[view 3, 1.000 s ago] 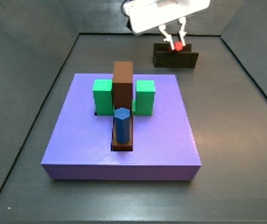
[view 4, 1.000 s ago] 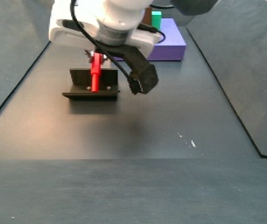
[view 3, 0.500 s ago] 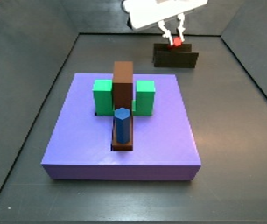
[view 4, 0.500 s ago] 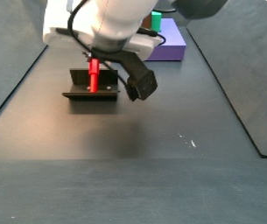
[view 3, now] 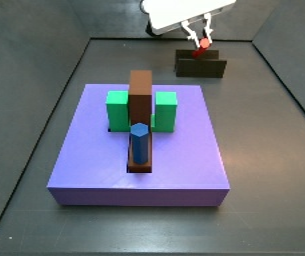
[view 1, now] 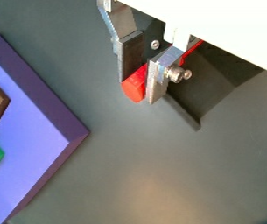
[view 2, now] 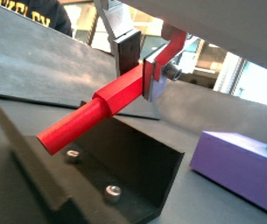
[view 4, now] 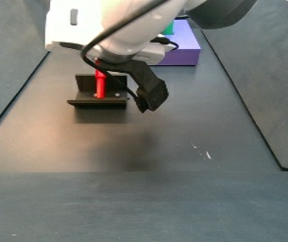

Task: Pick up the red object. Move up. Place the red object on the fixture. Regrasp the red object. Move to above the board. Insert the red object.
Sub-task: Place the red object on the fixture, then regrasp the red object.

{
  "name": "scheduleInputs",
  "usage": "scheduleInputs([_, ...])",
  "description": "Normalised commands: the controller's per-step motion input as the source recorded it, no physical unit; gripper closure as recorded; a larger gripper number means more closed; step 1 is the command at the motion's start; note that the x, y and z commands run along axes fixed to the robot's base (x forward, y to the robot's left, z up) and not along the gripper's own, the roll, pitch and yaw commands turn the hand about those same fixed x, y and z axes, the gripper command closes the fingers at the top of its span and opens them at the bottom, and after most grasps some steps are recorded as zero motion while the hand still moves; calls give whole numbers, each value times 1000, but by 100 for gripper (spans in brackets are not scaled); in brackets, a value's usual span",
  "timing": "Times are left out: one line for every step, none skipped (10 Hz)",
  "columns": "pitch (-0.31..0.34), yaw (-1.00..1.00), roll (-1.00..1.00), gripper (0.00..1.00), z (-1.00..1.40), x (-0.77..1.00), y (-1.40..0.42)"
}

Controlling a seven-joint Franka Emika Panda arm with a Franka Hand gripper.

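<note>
Gripping the red object by its thicker end, the end effector hangs just above the fixture, its silver fingers closed on the piece. The narrower end slants down toward the fixture's open floor, apparently clear of it. The board sits well apart, so this grip likely serves setting the piece in the fixture.

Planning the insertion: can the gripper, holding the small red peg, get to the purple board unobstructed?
Probably yes. The gripper, shut on the small red peg, is above the dark fixture; bare floor lies between it and the purple board.
</note>
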Motion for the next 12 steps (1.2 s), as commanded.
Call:
scheduleInputs([-166,0,-197,100,-46,-14,-46])
scheduleInputs([-177,0,-83,100,-151,-89,0])
scheduleInputs([-20,0,0,100,-126,-17,0])
scheduleInputs([-14,0,34,100,-229,-94,0])
scheduleInputs([0,0,0,100,-154,-51,0])
scheduleInputs([0,0,103,100,-183,-37,0])
scheduleInputs([6,0,23,100,0,0,0])
scheduleInputs([0,0,29,100,0,0,0])
scheduleInputs([0,0,103,100,0,0,20])
scheduleInputs([0,0,80,100,0,0,0])
scheduleInputs([0,0,0,0,0,0,0])
scheduleInputs([223,77,1000,0,77,0,-54])
